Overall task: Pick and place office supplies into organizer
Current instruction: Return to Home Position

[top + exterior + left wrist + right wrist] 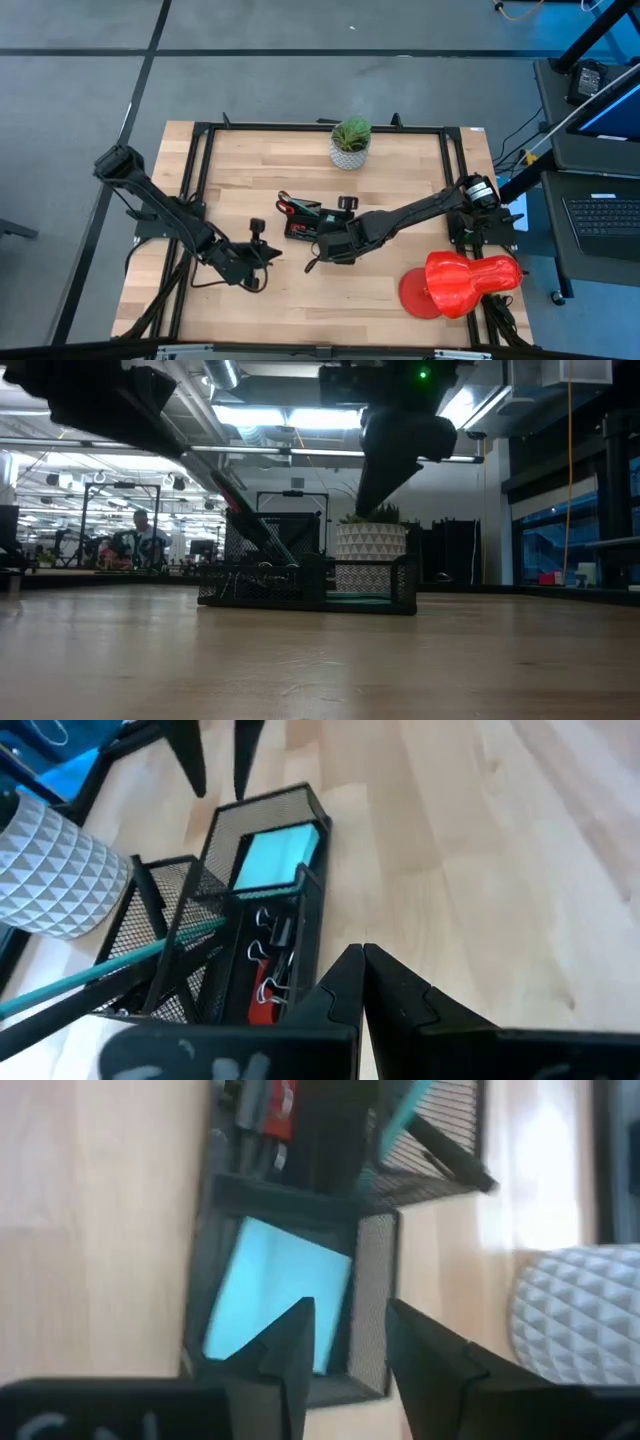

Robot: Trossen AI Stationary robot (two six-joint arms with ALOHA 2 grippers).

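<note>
- The organizer (224, 832) is sitting near the middle of the table (400, 165), just in front of the potted plant (351, 132).
- The light blue notepad (276, 858) is lying flat in the organizer's end compartment, filling most of its floor.
- Black clips (268, 950) are lying in the narrow strip next to the notepad's compartment. The red scissors (263, 1012) are showing just past them.
- A green pencil (110, 972) is leaning tilted out of the taller mesh section.
- The right gripper (350, 1308) is hanging above the notepad end of the organizer. Its fingers (287, 1348) are standing apart with a clear gap and gripping nothing. The notepad is showing just past its tips, untouched.
- The left gripper (362, 952) is hovering on the scissors side of the organizer. Its two fingers are pressing together at the tips with nothing between them.
- In the high view, both arms are reaching in toward the table's middle. The left one is coming from the left edge and the right one from the right edge.
- The white patterned pot (580, 1310) is standing just beside the organizer, apart from both grippers.
- A large red object (462, 282) is lying at the table's right front corner, well apart from the organizer.
- A person (140, 532) is sitting far back in the room.
</note>
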